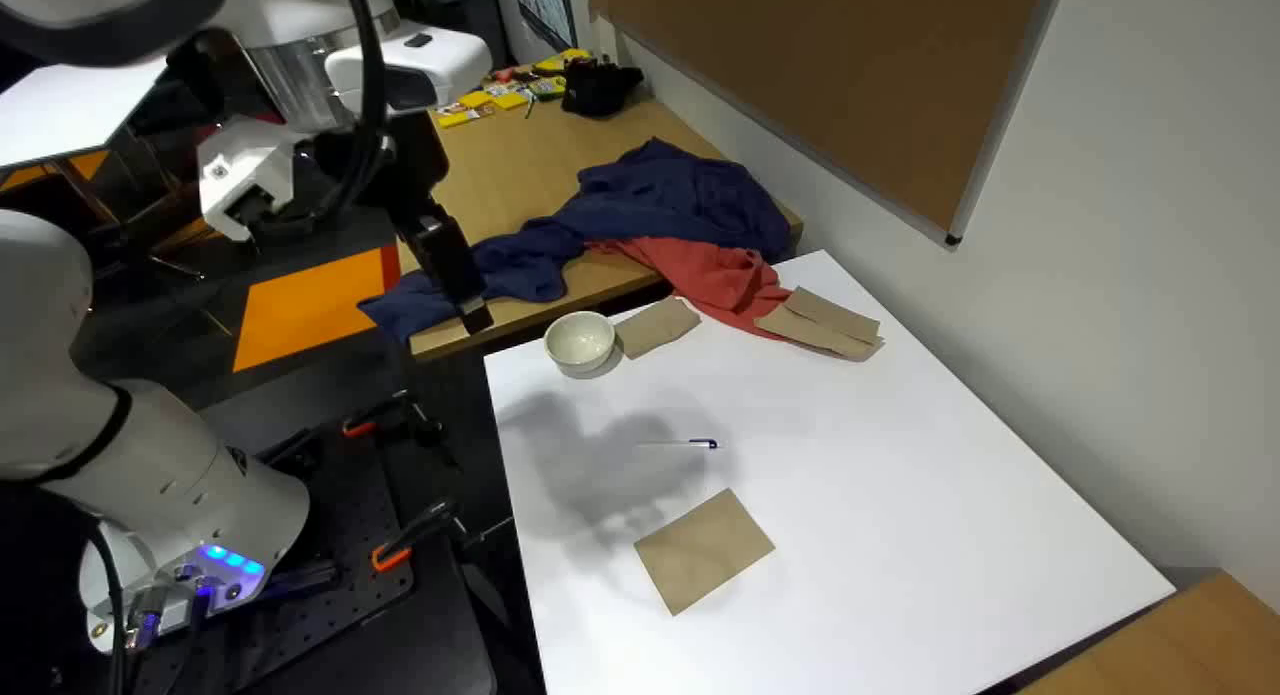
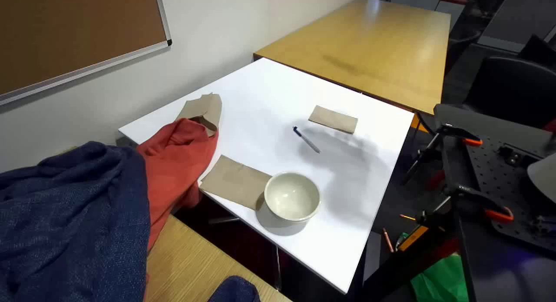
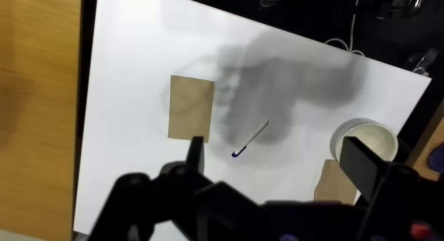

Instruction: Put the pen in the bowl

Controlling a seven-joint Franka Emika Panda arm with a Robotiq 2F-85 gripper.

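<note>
Wrist view first: the slim white plastic-looking pen (image 3: 250,138) with a dark blue end lies flat, well inside every edge of the smooth white tabletop (image 3: 131,185). How do you take it?

Reaching down for it looks like your step. It slants across the line between your fingers (image 3: 361,164), so rotate until they would close squarely over mid-barrel. Come straight down, slowly; anything that thin calls for tips almost brushing the surface, not pressing it.

And your claw (image 3: 276,156), the black two-fingered metal one?

Spread wide, with nothing in its grasp; it hangs above the tabletop and touches nothing you can see. One finger merely hides part of the round off-white ceramic-looking bowl (image 3: 376,140) from that camera.

Where do you carry the pen then?

To that bowl, near the corner where the edge facing the white robot arm (image 1: 215,480) meets the edge facing the navy-blue woven cloth (image 2: 78,219). Lift well above its rim before crossing.
</note>
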